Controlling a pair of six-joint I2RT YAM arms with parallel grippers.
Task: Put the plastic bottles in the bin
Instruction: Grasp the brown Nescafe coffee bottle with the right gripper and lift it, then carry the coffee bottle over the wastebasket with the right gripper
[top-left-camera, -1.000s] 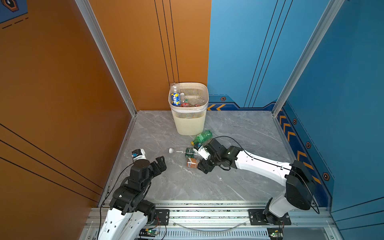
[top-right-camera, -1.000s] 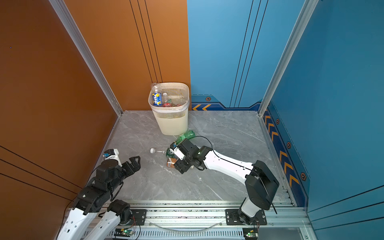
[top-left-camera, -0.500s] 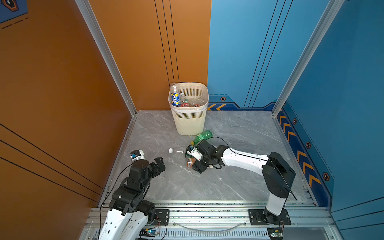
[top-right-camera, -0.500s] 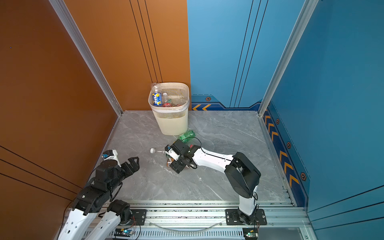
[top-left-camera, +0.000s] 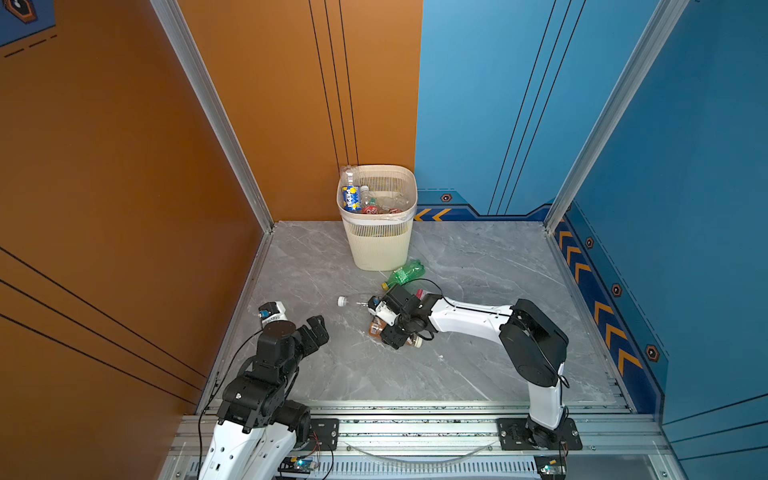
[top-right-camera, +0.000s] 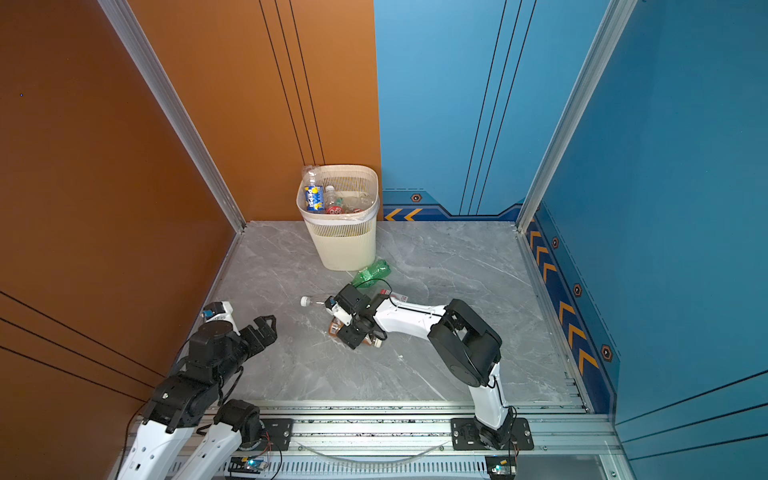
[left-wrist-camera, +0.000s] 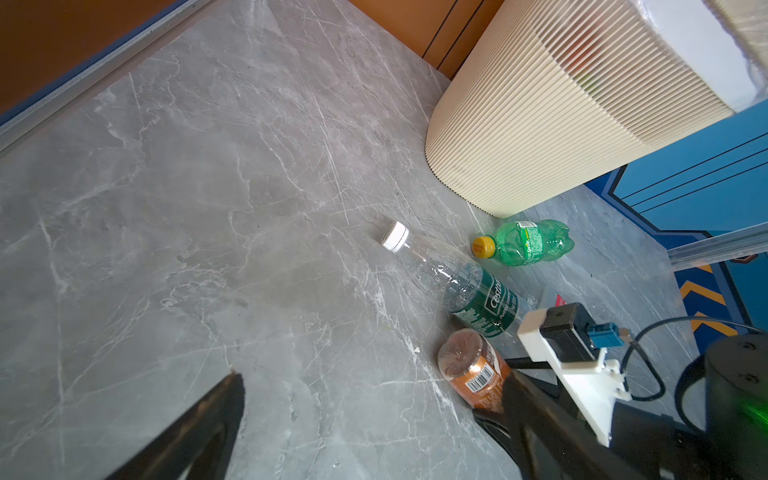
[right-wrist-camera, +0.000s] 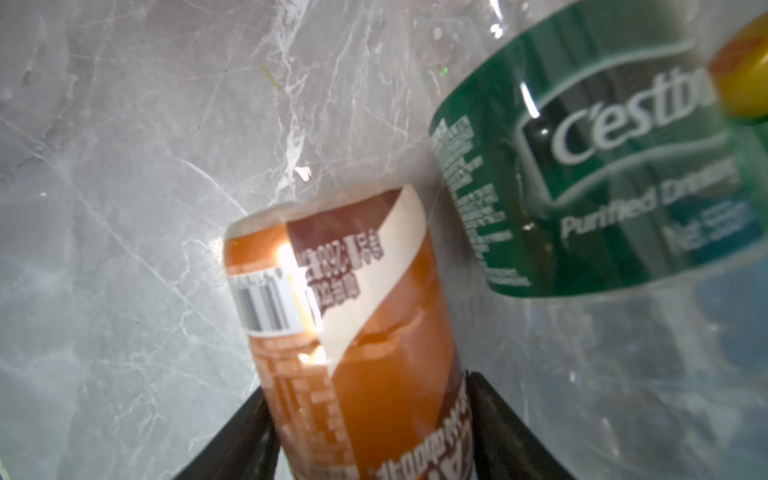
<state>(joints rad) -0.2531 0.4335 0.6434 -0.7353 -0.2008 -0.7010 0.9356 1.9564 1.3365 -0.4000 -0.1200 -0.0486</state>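
The right gripper (right-wrist-camera: 365, 384) pinches the brown bottle (right-wrist-camera: 345, 291): a black finger (right-wrist-camera: 490, 419) lies against each side of its orange label, and its base points away from the wrist. In both top views this bottle (top-left-camera: 375, 329) (top-right-camera: 333, 328) lies on its side on the grey floor (top-left-camera: 457, 365), partly hidden under the gripper (top-left-camera: 392, 332).

Just beside it lies the clear bottle (left-wrist-camera: 478, 295) with a dark green label and a white cap; whether the two touch cannot be told. Its cap (top-left-camera: 341, 301) points toward the left wall. Near it, on the bin's side, lies the green bottle (left-wrist-camera: 528, 245) (top-left-camera: 405, 274) with a yellow cap, close to the bin's foot.

The bin (top-left-camera: 380, 245) (top-right-camera: 345, 249) stands upright at the back wall, where the orange and blue panels meet. It holds several bottles, among them a Pepsi bottle (top-left-camera: 351, 197) (top-right-camera: 313, 197) leaning upright at its left rim.

The left gripper (left-wrist-camera: 374, 376) has its jaws spread wide and holds nothing. In both top views it (top-left-camera: 313, 332) (top-right-camera: 262, 328) hangs over bare floor near the left wall, well apart from the bottles on the floor, pointing toward them.
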